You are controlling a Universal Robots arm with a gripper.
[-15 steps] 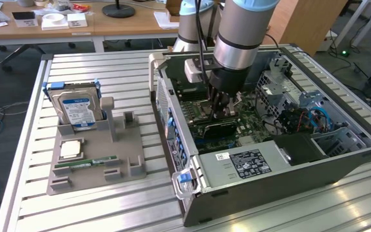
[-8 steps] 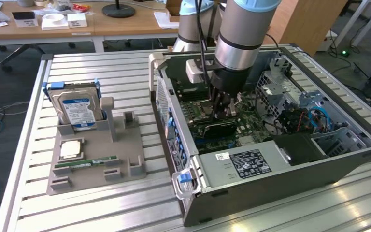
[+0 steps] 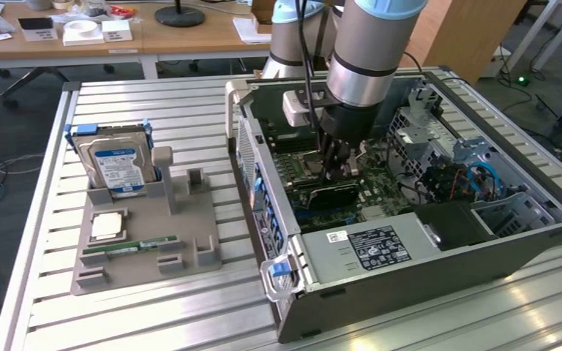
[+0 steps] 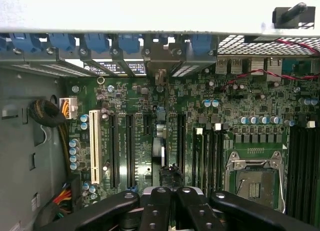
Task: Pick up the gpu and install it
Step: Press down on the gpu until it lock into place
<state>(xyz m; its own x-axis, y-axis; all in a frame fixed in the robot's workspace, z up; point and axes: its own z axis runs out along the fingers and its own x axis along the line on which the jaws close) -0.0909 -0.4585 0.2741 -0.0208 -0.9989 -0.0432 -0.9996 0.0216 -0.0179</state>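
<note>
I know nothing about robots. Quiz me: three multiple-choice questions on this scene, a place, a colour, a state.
1. Where does the hard drive stand? A on the grey stand; B on the floor; C on a shelf.
2. What colour is the odd slot on the motherboard? A red; B white; C blue.
3. The computer case is: A shut; B wrapped; C open.
A, it sits upright in the stand; B, pale among black slots; C, its insides show.

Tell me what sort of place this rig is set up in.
Probably a robotics lab or workshop in an office-like room. An open computer case lies on a slatted metal table beside a parts holder with a hard drive, and wooden desks stand behind.
</note>
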